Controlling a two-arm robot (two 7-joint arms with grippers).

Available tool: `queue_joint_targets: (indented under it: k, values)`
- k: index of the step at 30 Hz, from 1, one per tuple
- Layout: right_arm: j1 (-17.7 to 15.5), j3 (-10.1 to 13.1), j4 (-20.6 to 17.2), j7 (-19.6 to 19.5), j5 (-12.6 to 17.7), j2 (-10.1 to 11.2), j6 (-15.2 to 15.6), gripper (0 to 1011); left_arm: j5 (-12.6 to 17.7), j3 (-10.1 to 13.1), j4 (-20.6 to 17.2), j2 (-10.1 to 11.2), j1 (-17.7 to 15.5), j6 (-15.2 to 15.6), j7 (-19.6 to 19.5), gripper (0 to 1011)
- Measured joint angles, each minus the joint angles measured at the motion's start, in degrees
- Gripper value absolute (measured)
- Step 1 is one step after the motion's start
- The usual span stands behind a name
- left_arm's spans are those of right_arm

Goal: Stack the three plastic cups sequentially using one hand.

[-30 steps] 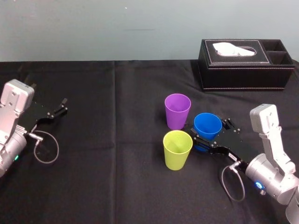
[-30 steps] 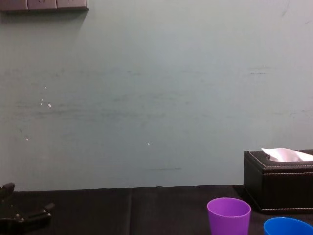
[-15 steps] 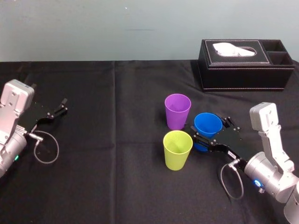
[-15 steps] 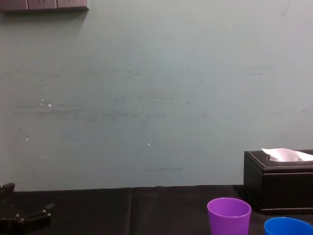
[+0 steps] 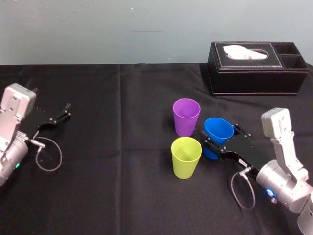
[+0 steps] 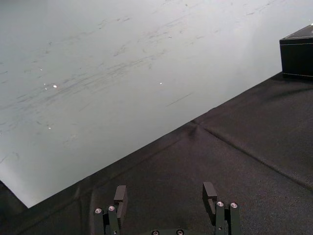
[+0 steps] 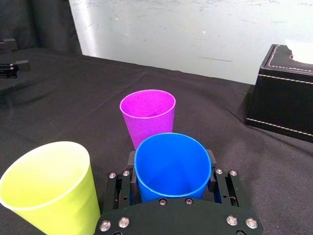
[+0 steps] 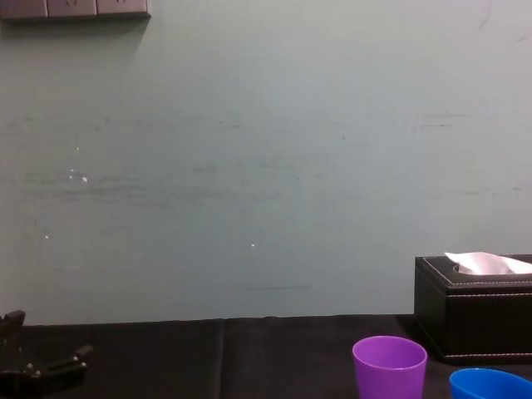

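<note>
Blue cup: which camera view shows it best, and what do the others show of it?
Right wrist view: the blue cup sits close and central, clamped in the right gripper. The head view shows the cup smaller, partly behind that gripper. The chest view catches just its rim. The left gripper idles far left.

Tabletop: was black-covered.
Purple cup: stood upright, mid-right.
Yellow-green cup: stood just nearer.
Blue cup: beside both; contact with tabletop unclear.
Tissue box: sat far right.

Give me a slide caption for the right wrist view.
Right gripper clasps the blue tapered plastic cup; purple plastic cup and yellow-green plastic cup stand upright close by on the black tablecloth.
</note>
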Motion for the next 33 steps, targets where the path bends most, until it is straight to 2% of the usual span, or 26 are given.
queue_joint_targets:
  k: [8,13,21,29,33]
  values:
    - [-0.04,-0.01,-0.12,-0.04,-0.06,0.03,0.06,734,0.0,0.0,0.0,0.0,0.0,0.0,0.0,1011]
    - [-0.43,0.76,-1.72,-0.27,-1.85,0.24,0.82,735,0.0,0.0,0.0,0.0,0.0,0.0,0.0,1011]
    - [-0.37,2.57,-5.03,0.51,-2.1,0.69,3.45,735,0.0,0.0,0.0,0.0,0.0,0.0,0.0,1011]
    - [0.91,4.11,-8.05,2.54,0.11,1.11,6.26,735,0.0,0.0,0.0,0.0,0.0,0.0,0.0,1011]
    - [2.77,4.26,-8.6,3.37,1.9,1.2,8.44,734,0.0,0.0,0.0,0.0,0.0,0.0,0.0,1011]
